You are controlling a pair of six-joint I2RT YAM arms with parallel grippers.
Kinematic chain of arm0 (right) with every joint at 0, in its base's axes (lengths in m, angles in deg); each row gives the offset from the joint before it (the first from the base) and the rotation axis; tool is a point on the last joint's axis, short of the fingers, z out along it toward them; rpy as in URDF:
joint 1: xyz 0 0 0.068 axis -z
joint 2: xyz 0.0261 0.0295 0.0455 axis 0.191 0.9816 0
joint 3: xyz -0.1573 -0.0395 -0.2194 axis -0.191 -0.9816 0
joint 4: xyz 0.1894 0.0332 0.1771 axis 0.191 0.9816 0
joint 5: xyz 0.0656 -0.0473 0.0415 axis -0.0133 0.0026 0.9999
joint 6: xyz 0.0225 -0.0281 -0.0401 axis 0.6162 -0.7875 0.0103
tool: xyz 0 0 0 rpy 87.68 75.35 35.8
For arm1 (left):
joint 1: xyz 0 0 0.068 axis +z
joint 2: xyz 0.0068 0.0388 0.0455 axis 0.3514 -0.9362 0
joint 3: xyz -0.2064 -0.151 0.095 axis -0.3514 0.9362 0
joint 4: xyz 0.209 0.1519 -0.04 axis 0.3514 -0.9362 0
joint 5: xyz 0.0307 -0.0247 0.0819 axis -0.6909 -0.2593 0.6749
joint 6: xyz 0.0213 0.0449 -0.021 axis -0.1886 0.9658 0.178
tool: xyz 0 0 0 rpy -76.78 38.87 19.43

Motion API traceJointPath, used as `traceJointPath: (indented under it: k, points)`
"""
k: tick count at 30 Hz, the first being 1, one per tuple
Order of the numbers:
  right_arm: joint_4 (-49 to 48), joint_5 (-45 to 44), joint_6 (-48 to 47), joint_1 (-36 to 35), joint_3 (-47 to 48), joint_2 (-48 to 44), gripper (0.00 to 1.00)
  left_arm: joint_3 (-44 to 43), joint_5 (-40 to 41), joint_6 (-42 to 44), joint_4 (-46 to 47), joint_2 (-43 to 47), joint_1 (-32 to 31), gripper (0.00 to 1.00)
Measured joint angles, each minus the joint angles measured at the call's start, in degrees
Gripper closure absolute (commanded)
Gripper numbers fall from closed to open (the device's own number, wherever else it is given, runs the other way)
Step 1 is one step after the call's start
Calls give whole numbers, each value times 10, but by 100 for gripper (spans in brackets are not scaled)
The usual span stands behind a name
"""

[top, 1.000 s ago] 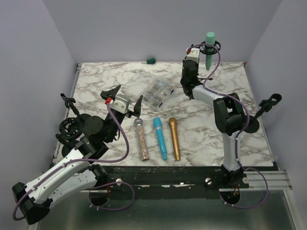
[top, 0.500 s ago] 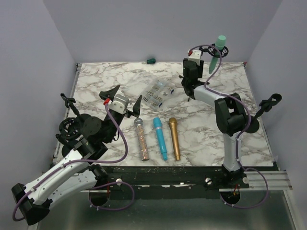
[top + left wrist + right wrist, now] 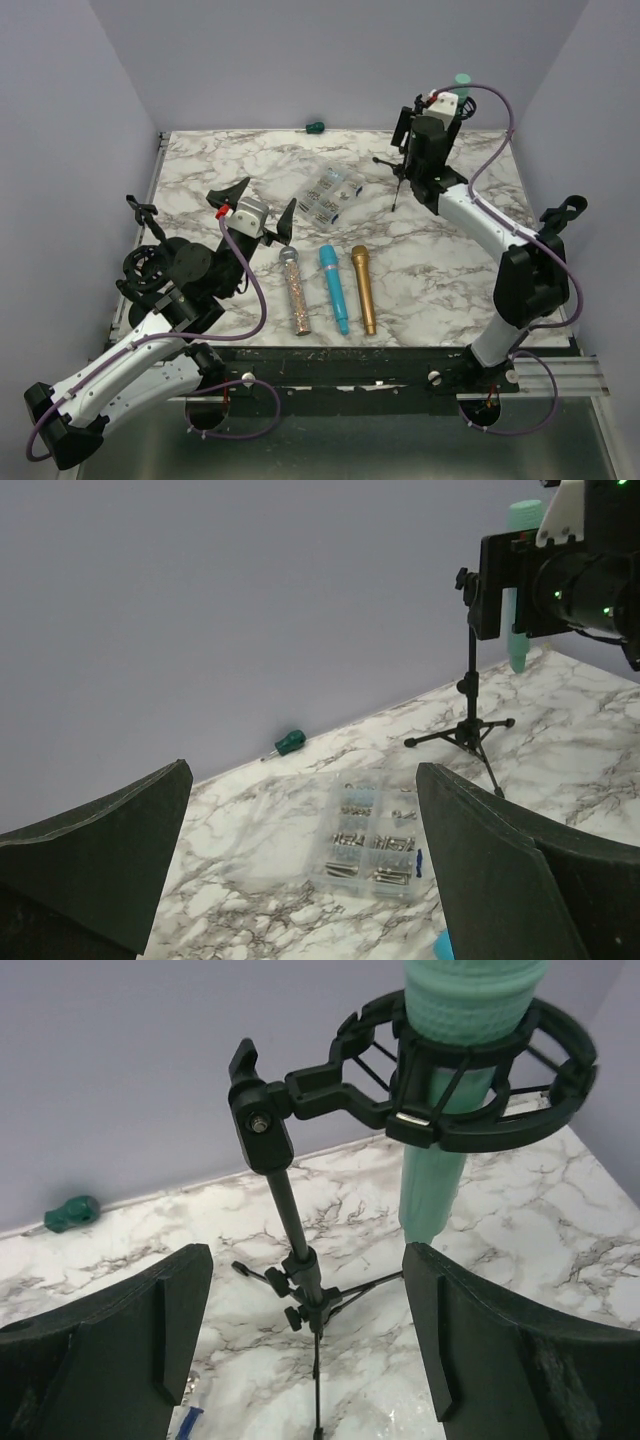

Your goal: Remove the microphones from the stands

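Note:
A green microphone sits upright in the black ring mount of a tripod stand at the table's back right; from above only its top shows behind my right wrist. My right gripper is open and holds nothing. The stand's pole lies ahead between its fingers and the microphone ahead to the right. From above the right gripper hangs over the tripod. My left gripper is open and empty at the left. Its own view shows the stand far off.
Three loose microphones lie side by side near the front edge: glitter, blue and gold. A clear box of screws sits mid-table. A green-handled screwdriver lies by the back wall.
My right gripper has opened from nearly shut and its wrist has swung to the right. The green microphone's top now shows further right. The left arm has not moved.

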Motion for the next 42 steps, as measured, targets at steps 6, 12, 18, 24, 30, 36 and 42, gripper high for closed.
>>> traceJointPath:
  k: [6, 12, 18, 24, 30, 36, 42]
  points:
    - [47, 48, 13, 21, 18, -62, 10, 0, -2, 0, 0, -2, 0, 1]
    - [129, 102, 31, 97, 151, -47, 6, 0, -3, -1, -1, -2, 0, 2]
    - [175, 136, 36, 127, 229, -22, 5, 0, -4, -1, -1, -2, 0, 1]
    - [212, 170, 34, 128, 279, 26, 10, 0, -4, -1, -1, -5, 0, 1]
    - [244, 169, 21, 128, 310, 69, 17, 0, -4, -1, -2, -9, 0, 2]
    - [259, 158, 9, 130, 322, 83, 32, 0, -4, -1, -2, -9, 0, 1]
    - [265, 141, 2, 131, 334, 97, 46, 0, -4, -2, -2, -9, 0, 2]
